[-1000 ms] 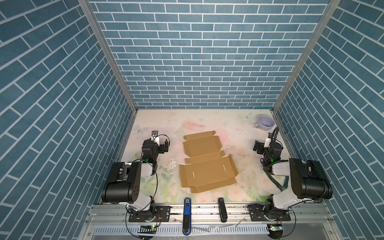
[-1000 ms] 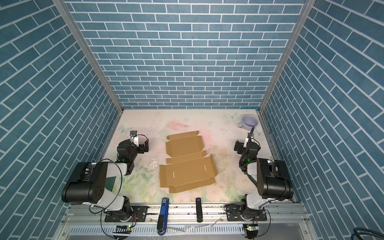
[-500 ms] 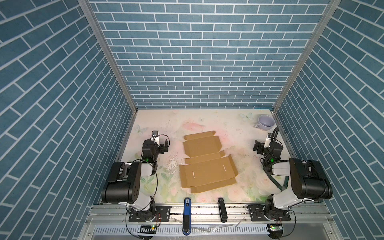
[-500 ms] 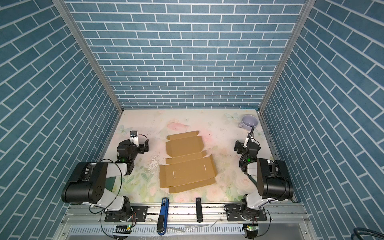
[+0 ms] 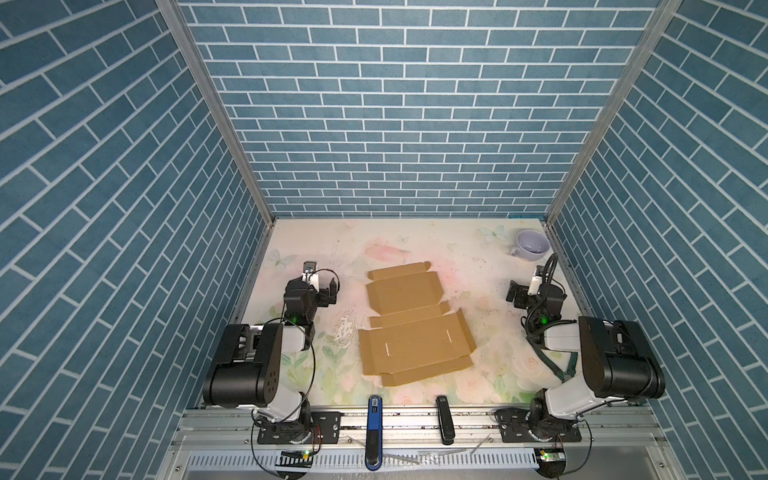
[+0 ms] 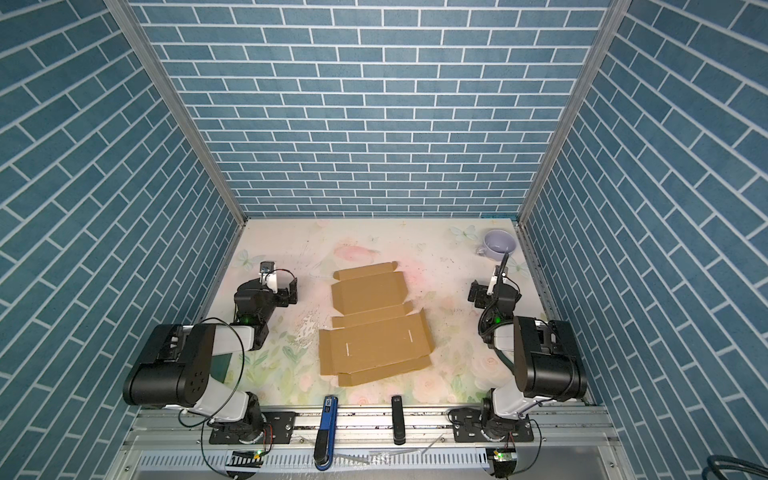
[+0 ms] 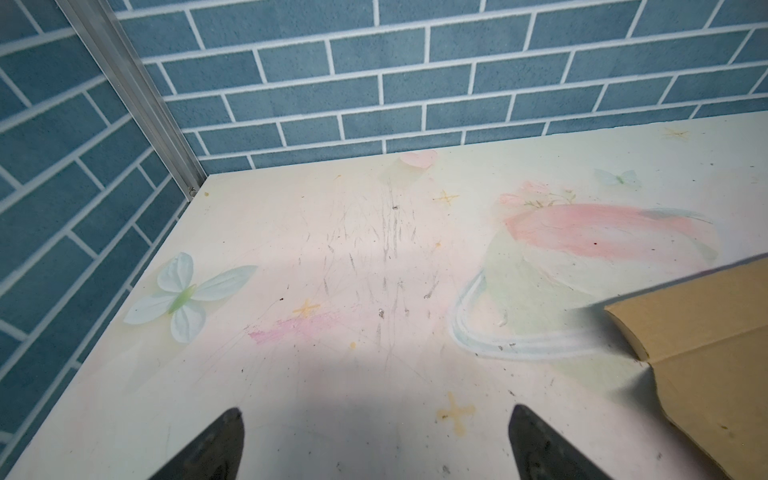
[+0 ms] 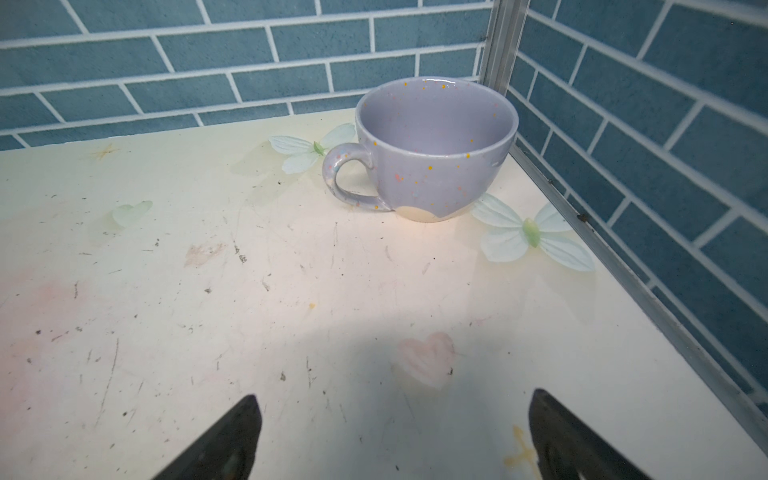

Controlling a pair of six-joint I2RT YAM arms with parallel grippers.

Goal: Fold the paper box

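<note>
At the centre, paper box (image 5: pixel 415 332) lies unfolded

On the floral table (image 5: pixel 415 245) it rests flat, between the left gripper (image 7: pixel 374 419) and the right gripper (image 8: pixel 395 399); both gape wide, holding nothing. A lilac mug (image 8: pixel 432 166) stands in the far right corner.

My black-and-white left arm (image 5: pixel 249 365) sits folded low over its base, and its black two-fingered left gripper (image 7: pixel 376 415) is held low, both jaws spread wide with nothing between them. My black-and-white right arm (image 5: pixel 615 365) mirrors that fold on the opposite side, its black two-fingered right gripper (image 8: pixel 395 399) just as wide and empty. In both top views the two grippers stay well apart.
</note>
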